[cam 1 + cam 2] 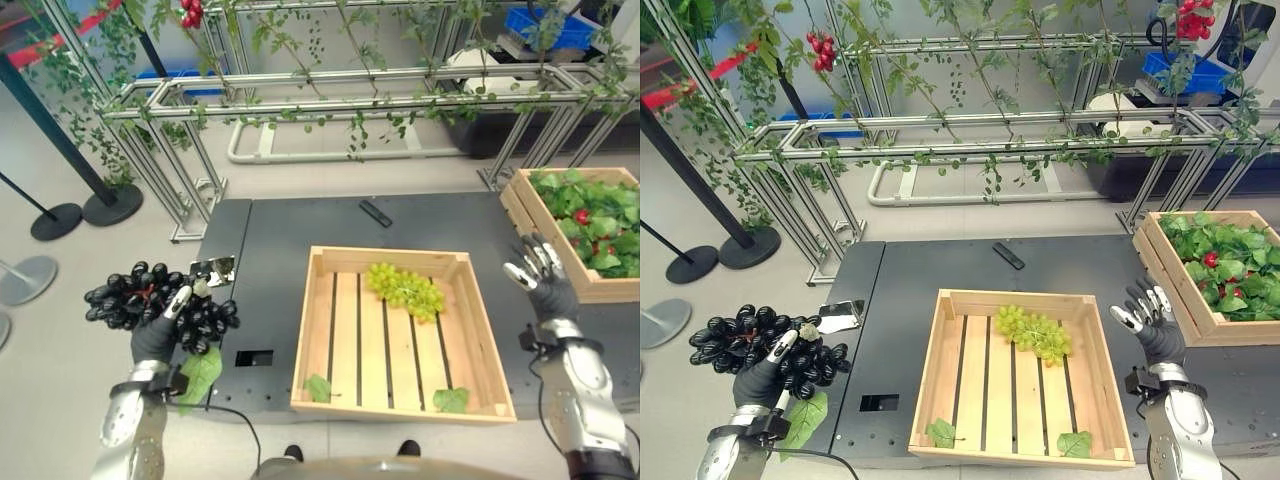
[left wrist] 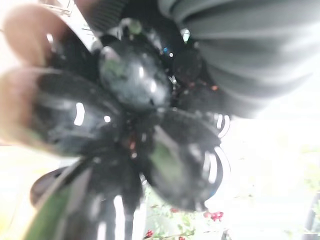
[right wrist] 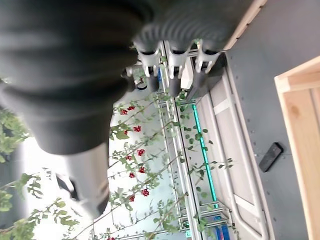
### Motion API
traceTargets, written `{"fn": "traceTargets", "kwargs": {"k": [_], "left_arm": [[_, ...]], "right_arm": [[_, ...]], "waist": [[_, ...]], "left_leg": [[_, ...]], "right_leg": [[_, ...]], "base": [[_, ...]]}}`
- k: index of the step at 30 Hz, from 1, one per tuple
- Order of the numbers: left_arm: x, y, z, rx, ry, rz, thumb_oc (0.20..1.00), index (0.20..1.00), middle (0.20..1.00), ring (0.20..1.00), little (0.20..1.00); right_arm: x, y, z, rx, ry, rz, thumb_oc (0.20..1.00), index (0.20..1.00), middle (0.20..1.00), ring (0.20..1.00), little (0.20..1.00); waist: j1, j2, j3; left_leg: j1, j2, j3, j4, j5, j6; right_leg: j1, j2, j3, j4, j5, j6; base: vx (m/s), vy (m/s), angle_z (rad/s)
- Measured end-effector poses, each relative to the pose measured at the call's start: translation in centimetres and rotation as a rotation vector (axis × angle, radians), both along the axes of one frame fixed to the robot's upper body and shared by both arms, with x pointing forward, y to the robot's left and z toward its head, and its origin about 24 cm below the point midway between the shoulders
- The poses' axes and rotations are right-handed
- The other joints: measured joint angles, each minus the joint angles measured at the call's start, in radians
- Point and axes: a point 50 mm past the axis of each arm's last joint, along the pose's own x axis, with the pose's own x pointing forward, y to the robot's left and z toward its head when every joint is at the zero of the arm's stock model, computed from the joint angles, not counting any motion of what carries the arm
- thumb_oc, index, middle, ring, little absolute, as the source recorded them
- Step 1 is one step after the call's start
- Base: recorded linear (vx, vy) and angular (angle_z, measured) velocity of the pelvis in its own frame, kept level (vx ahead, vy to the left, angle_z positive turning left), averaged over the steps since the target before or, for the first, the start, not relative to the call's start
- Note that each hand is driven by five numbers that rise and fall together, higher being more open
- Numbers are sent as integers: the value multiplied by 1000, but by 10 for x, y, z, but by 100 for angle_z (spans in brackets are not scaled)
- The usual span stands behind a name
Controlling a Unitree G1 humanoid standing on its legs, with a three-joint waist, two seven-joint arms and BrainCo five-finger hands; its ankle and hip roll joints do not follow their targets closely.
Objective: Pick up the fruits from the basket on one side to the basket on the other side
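My left hand (image 1: 155, 335) is shut on a bunch of black grapes (image 1: 150, 296), held up past the left edge of the dark table (image 1: 270, 240); a green leaf (image 1: 200, 372) hangs below it. The grapes (image 2: 135, 85) show right against that hand in the left wrist view. A wooden slatted crate (image 1: 480, 340) stands in the middle of the table with a bunch of green grapes (image 1: 405, 288) at its far side. My right hand (image 1: 545, 280) hovers open between this crate and a second wooden crate (image 1: 522, 215) full of green leaves and small red fruits at the right. Its fingers (image 3: 172, 65) are straight.
A small black remote-like object (image 1: 375, 213) lies at the table's far side. A rectangular cutout (image 1: 254, 357) and a shiny plate (image 1: 212, 268) mark the table's left part. Behind stands a metal frame with vines (image 1: 350, 90); stanchion bases (image 1: 55, 220) stand on the floor at the left.
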Motion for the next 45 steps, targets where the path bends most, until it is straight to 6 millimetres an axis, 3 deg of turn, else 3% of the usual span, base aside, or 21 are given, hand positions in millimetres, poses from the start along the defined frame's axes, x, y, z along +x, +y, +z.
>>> {"fn": "traceTargets", "kwargs": {"k": [2, 4, 6, 7, 9, 14, 19, 23, 24, 25, 28, 31, 32, 35, 36, 37, 38, 39, 42, 44, 45], "left_arm": [[-2, 0, -2, -2, 8, 2, 200, 200, 200, 200, 200], [13, -12, 4, -15, -34, -42, 200, 200, 200, 200, 200], [10, -12, -1, -27, -17, -34, 200, 200, 200, 200, 200], [4, -10, -5, -26, 4, -23, 200, 200, 200, 200, 200], [-3, -9, -9, -23, 29, -20, 200, 200, 200, 200, 200], [1, 1, -1, 37, 23, -40, 200, 200, 200, 200, 200], [1, 6, 1, 67, 33, -46, 200, 200, 200, 200, 200], [-4, 10, -5, 79, 75, -34, 200, 200, 200, 200, 200], [-8, 11, -7, 80, 90, -27, 200, 200, 200, 200, 200], [-12, 12, -10, 98, 112, -27, 200, 200, 200, 200, 200], [-35, 37, -15, 146, 178, 113, 200, 200, 200, 200, 200], [-36, 37, -25, 149, 223, 120, 200, 200, 200, 200, 200], [-40, 33, -33, 130, 252, 126, 200, 200, 200, 200, 200], [-47, 26, -42, 117, 291, 117, 200, 200, 200, 200, 200], [-48, 27, -43, 117, 293, 121, 200, 200, 200, 200, 200], [-49, 31, -42, 131, 299, 128, 200, 200, 200, 200, 200], [-53, 32, -42, 138, 308, 128, 200, 200, 200, 200, 200], [-64, 35, -51, 117, 359, 173, 200, 200, 200, 200, 200], [-61, 32, -48, 108, 332, 181, 200, 200, 200, 200, 200], [-52, 37, -37, 142, 282, 169, 200, 200, 200, 200, 200], [-48, 41, -29, 178, 262, 156, 200, 200, 200, 200, 200]], "right_arm": [[0, -1, 1, -11, -4, -7, 1000, 1000, 1000, 1000, 1000], [-7, -11, 6, -68, 6, -26, 1000, 1000, 1000, 1000, 1000], [-8, -14, 9, -109, 10, -32, 1000, 1000, 1000, 1000, 1000], [-7, -13, 10, -117, 6, -27, 1000, 1000, 1000, 1000, 1000], [-6, -12, 17, -136, -23, -26, 1000, 1000, 1000, 1000, 1000], [-13, -1, -6, -53, 22, -45, 1000, 1000, 1000, 1000, 1000], [-19, -2, -11, -41, 41, -65, 1000, 1000, 1000, 1000, 1000], [-31, 0, -27, -1, 98, -100, 1000, 1000, 1000, 1000, 1000], [-32, 1, -28, 5, 101, -102, 1000, 1000, 1000, 1000, 1000], [-37, 1, -32, 7, 120, -101, 1000, 1000, 1000, 1000, 1000], [-33, 25, -48, 44, 179, -19, 1000, 1000, 1000, 1000, 1000], [-52, 22, -63, 57, 257, -46, 1000, 1000, 1000, 1000, 1000], [-57, 19, -68, 43, 295, -45, 1000, 1000, 1000, 1000, 1000], [-59, 14, -68, 20, 322, -46, 1000, 1000, 1000, 1000, 1000], [-56, 13, -66, 21, 309, -52, 1000, 1000, 1000, 1000, 1000], [-52, 16, -65, 33, 294, -50, 1000, 1000, 1000, 1000, 1000], [-52, 15, -59, 11, 275, -43, 1000, 1000, 1000, 1000, 1000], [-42, 19, -55, 2, 257, -12, 1000, 1000, 1000, 1000, 1000], [-43, 20, -51, -10, 244, 0, 1000, 1000, 1000, 1000, 1000], [-46, 21, -55, 5, 255, -6, 1000, 1000, 1000, 1000, 1000], [-47, 24, -56, 19, 250, -9, 1000, 1000, 1000, 1000, 1000]], "waist": [[18, 20, 11], [-8, 35, 37], [2, 26, 52], [3, 22, 53], [-7, 17, 54], [-4, -94, 74], [-33, -131, 61], [-63, -171, 51], [-55, -189, 57], [-69, -171, 68], [-30, -187, 112], [-68, -230, 111], [-84, -223, 101], [-88, -160, 103], [-79, -144, 99], [-47, -156, 105], [-45, -132, 106], [0, -103, 99], [21, -80, 66], [14, -148, 46], [-2, -208, 33]], "left_leg": [[-22, 3, -42, 18, 1, -2], [-102, -4, -166, 54, 7, -15], [-106, 9, -110, 59, 6, -2], [-113, -2, -99, 128, -37, 11], [-99, -7, -81, 132, -67, -8], [-107, -35, -89, 172, -83, -1], [-107, -59, -78, 290, -177, 45], [-75, -110, -47, 359, -202, 88], [-69, -127, 6, 369, -190, 111], [-21, -108, 79, 341, -192, 129], [20, -94, 128, 257, -156, 160], [35, -146, 133, 218, -115, 196], [21, -153, 191, 185, -105, 199], [-4, -120, 312, 93, -37, 199], [2, -125, 319, 36, -20, 42], [-27, -136, 250, 110, -27, 91], [-57, -114, 156, 242, -89, 182], [-22, -113, 200, 215, -115, 170], [-14, -117, 171, 123, -59, 131], [-13, -157, 165, 39, -50, 104], [-21, -193, 192, 85, -54, 112]], "right_leg": [[5, -5, -21, 23, -12, -2], [-16, -36, -106, 99, -64, 3], [-71, -76, -107, 190, -118, -10], [-86, -93, -103, 213, -125, -13], [-107, -117, -101, 280, -144, 9], [-100, -158, -98, 316, -151, 15], [-24, -209, -128, 370, -159, 45], [-48, -321, -113, 552, -99, 56], [-86, -373, -81, 636, -54, 70], [-148, -431, -62, 766, 18, 183], [-236, -270, -158, 697, -16, 174], [-195, -214, -118, 533, -27, 169], [-198, -207, -30, 444, -2, 172], [-216, -251, 30, 360, 66, 149], [-193, -296, 40, 265, 137, 146], [-184, -346, 73, 241, 155, 170], [-179, -368, 85, 253, 157, 174], [-156, -398, 68, 256, 157, 171], [-88, -326, -11, 242, 152, 174], [6, -294, -58, 169, 138, 176], [49, -309, -60, 110, 56, 153]], "base": [[-245, -107, 39], [-187, -131, 132], [-173, -73, 82], [-148, -63, 3], [-188, -38, 20], [-155, 123, 15], [-174, 226, 24], [-261, 380, 13], [-409, 384, 20], [-415, 206, -68], [-299, 167, -108], [-224, 51, 8], [-335, -151, 7], [-276, -144, -16], [-104, -53, -43], [-100, -55, -68], [-91, -75, -124], [-80, -102, -134], [-69, -109, -82], [-83, -119, -12], [-41, -71, 46]]}}
